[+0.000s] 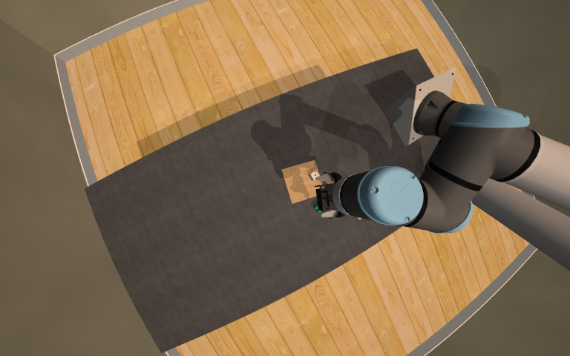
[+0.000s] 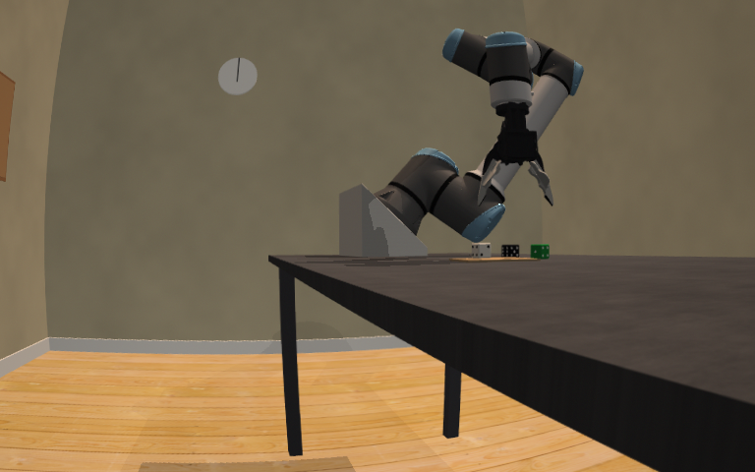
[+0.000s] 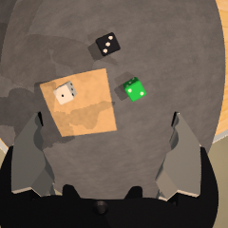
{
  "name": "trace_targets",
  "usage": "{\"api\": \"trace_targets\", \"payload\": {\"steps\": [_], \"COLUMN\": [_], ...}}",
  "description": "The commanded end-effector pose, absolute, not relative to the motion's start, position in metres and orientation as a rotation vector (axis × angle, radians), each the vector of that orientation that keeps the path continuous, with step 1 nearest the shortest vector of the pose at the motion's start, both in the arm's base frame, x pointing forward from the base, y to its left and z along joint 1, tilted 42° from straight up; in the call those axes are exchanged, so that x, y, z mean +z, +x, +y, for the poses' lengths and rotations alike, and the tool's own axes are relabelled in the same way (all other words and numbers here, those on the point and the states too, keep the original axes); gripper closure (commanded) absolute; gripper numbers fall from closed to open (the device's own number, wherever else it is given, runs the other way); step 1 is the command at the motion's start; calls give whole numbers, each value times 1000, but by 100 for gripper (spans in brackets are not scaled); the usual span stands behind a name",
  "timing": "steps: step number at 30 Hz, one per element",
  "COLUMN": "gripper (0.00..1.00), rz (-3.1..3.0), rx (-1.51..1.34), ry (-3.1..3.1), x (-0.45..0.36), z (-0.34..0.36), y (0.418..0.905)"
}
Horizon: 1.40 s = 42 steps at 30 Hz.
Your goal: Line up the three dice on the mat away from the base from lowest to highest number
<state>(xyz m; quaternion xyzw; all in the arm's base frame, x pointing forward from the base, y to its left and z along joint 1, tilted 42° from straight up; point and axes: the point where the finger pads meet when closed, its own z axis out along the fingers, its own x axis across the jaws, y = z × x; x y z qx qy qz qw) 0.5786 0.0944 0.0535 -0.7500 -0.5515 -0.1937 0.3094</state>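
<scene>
White die (image 3: 65,93) sits on the mat (image 3: 90,114); black die (image 3: 107,44) and green die (image 3: 135,89) off it; my gripper (image 3: 106,112) hangs wide, empty.

I see an arm (image 2: 439,192) of thick dark grey joint housings with pale blue round end caps (image 1: 390,195), thin black seam rings and light grey tube links. Small screws dot the nearest cap's rim. Below the wrist, the gripper (image 2: 516,186) has a black body and two pale grey, wedge-shaped fingers.
</scene>
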Motion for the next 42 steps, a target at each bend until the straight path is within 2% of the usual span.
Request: {"api": "trace_targets", "payload": {"steps": [1,25,42], "gripper": [0,0,0], "rz": [-1284,-575,-356], "rx": [-438,-157,-71], "ry": [-2087,-2337,-2375], "x": [58,75,79], "z": [100,121,127], "y": [582,597,602]}}
